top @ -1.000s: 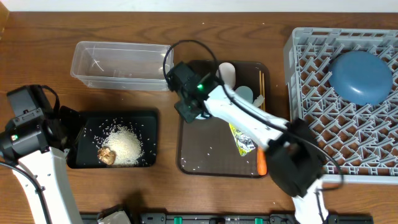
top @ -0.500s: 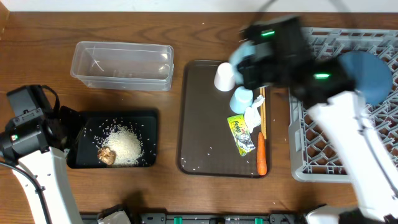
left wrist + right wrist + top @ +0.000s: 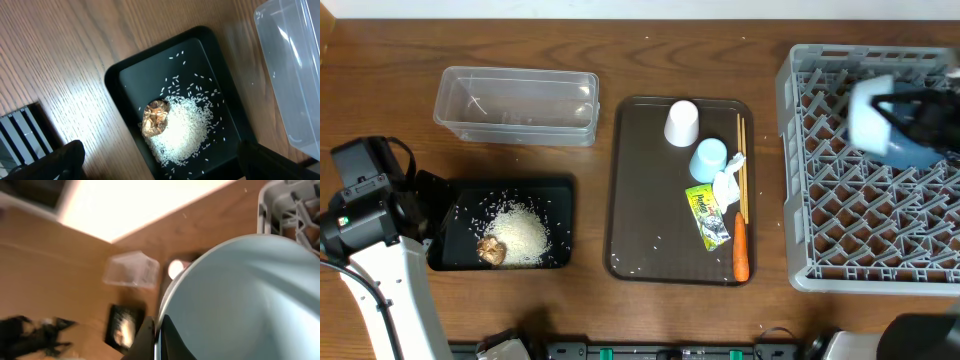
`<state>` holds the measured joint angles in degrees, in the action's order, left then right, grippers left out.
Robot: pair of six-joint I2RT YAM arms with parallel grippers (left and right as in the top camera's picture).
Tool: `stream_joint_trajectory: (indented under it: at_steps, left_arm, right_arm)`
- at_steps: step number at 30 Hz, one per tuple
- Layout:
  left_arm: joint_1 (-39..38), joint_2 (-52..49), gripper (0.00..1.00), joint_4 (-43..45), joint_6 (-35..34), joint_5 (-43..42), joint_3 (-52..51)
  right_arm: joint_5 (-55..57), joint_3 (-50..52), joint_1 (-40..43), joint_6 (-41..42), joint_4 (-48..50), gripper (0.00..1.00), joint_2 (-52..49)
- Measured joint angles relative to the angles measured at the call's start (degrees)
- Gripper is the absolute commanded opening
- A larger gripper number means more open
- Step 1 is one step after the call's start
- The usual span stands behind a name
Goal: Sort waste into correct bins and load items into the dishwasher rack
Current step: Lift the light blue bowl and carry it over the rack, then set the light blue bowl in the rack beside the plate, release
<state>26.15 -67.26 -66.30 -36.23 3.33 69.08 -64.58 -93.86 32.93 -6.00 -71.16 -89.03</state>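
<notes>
My right gripper [image 3: 157,335] is shut on the rim of the pale blue-white bowl [image 3: 250,295]. In the overhead view it is a blur [image 3: 868,110] over the grey dishwasher rack [image 3: 850,230], beside the dark-blue plate [image 3: 908,152]. My left gripper [image 3: 160,160] is open above the black tray [image 3: 115,85], which holds white rice [image 3: 185,130] and a brown lump [image 3: 156,117]. The white cup [image 3: 681,123], light-blue cup [image 3: 709,158], tissue [image 3: 727,185], foil wrapper [image 3: 707,215], carrot [image 3: 740,260] and chopsticks [image 3: 741,150] lie on the brown serving tray [image 3: 650,200].
The clear tub [image 3: 515,105] stands behind the black tray [image 3: 455,215] at the left. Stray rice grains dot the serving tray. My left arm [image 3: 370,200] stands at the table's left edge.
My right arm has swung from the serving tray's left side rightward to over the rack, carrying the bowl. The left arm has not moved.
</notes>
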Motion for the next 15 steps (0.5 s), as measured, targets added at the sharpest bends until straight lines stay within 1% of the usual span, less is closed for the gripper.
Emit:
stream_joint_trajectory:
  at_steps: [3, 7, 11, 15]
  left_arm:
    - [0.00, 0.00, 0.98, 0.02, 0.00, -0.02, 0.00]
    - [0.00, 0.00, 0.98, 0.02, 0.00, 0.00, 0.00]
    - [0.00, 0.00, 0.98, 0.02, 0.00, -0.02, 0.00]
    - [0.00, 0.00, 0.98, 0.02, 0.00, -0.02, 0.00]
  right_arm:
    - [-7.69, 2.69, 5.49, -3.28, 1.73, 0.01, -1.88]
    - [-15.78, 5.25, 11.96, -5.25, 7.76, 0.01, -5.27]
    - [-19.78, 5.57, 17.90, -5.51, 13.77, 0.01, -9.90]
    - [-21.31, 5.60, 22.18, -3.80, 19.15, 0.01, -14.56]
